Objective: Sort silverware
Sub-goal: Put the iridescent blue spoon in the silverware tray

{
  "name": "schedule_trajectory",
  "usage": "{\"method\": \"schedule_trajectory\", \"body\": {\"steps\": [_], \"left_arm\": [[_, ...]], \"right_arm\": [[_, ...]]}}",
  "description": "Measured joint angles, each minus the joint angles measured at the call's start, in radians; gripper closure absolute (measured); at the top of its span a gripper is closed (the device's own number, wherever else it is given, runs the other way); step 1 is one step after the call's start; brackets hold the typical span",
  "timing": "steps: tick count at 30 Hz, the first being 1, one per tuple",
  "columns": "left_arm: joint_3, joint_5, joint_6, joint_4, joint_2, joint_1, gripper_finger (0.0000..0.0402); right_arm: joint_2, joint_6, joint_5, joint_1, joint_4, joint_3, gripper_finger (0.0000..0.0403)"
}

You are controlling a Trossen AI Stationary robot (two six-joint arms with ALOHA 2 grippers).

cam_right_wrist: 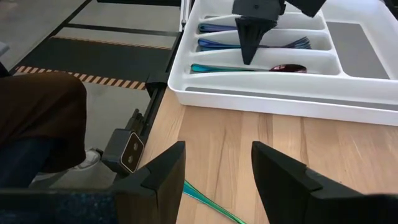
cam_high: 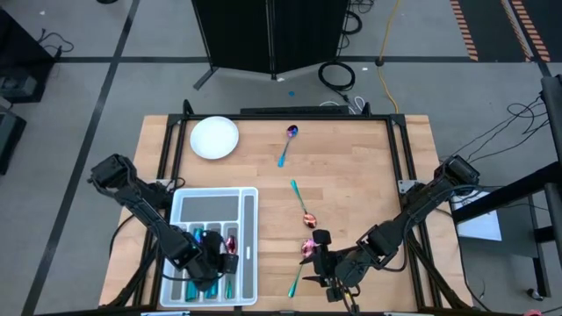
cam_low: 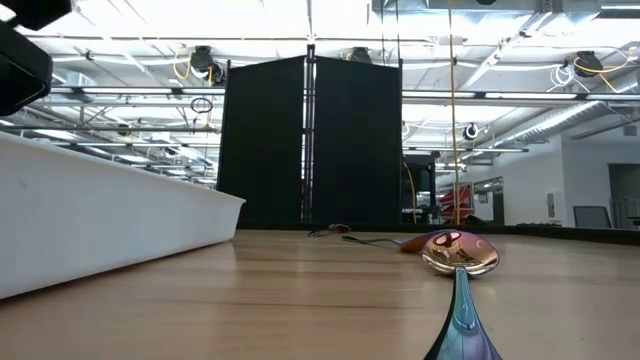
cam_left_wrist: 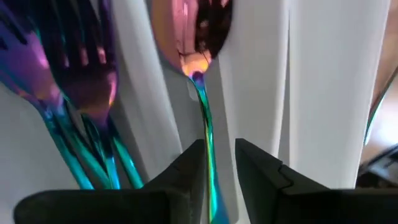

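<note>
Two pincers are at work. The left pincer [cam_left_wrist: 219, 165] hangs over the translucent white plastic compartment tray [cam_high: 249, 206], its fingers parted just off the slim teal handle of an iridescent pink-bowled spoon [cam_left_wrist: 198, 37] lying in its slot, seemingly a release. Beside that slot, rainbow forks [cam_left_wrist: 81, 81] share a compartment, like with like. The right pincer [cam_right_wrist: 217, 171] stands open above the wooden table [cam_right_wrist: 273, 134], a teal-handled spoon [cam_high: 303, 262] just under it, likely next. Farther off lie two more iridescent spoons [cam_high: 301, 204] and a white round plate [cam_high: 214, 138].
</note>
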State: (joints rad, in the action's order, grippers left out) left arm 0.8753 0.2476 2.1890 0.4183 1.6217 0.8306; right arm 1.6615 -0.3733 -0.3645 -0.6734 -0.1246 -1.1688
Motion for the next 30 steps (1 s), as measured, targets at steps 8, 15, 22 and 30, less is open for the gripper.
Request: {"method": "schedule_trajectory", "body": {"steps": [8,15,22,30], "left_arm": [[0.032,-0.006,-0.194,-0.001,-0.069,-0.034,0.0308],[0.093,0.167,-0.468,-0.001,-0.104,-0.073,0.0308],[0.105,0.333,-0.984,-0.1,-0.104,-0.115,0.0308],[0.095,0.517,-1.253,-0.197,-0.104,-0.175,0.0308]], "right_arm": [[0.0,0.019,0.0,0.0,0.0,0.0,0.0232],[0.0,0.03,-0.011,0.026,0.002,0.0,0.0232],[0.0,-0.037,-0.114,0.06,-0.006,0.0,0.0232],[0.0,-0.103,-0.179,0.124,-0.043,0.0,0.0232]]}}
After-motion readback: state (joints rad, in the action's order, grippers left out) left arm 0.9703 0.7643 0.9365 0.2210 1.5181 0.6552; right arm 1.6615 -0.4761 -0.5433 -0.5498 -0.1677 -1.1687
